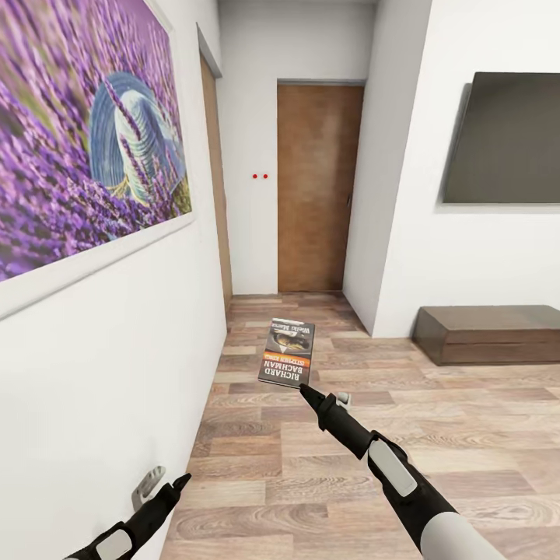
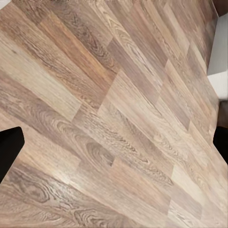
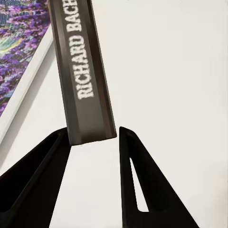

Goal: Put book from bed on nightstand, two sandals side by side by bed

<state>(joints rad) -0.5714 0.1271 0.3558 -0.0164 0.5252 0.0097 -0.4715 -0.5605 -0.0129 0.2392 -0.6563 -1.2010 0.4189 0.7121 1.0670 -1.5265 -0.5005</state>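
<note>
We note the right gripper [image 1: 305, 388] extended forward over the wood floor [image 1: 404, 435], its fingers closed on the bottom edge of the book [image 1: 287, 352]. The book is held roughly flat beyond the gripper, cover toward the head camera, lettering upside down. In the right wrist view the book [image 3: 85, 71] sits between the two black fingers [image 3: 130, 175], spine reading "RICHARD BACH…", held against the one finger while a small gap shows by the other. The left gripper [image 1: 159, 486] hangs low near the white wall [image 1: 101, 373]; its fingers stand apart, holding nothing, and its wrist view looks onto floor planks [image 2: 114, 118]. We see the lavender picture [image 1: 85, 132] on that wall, a brown door [image 1: 319, 187] at the hallway's end, a dark screen [image 1: 505, 140] above a low bench [image 1: 490, 333].
</note>
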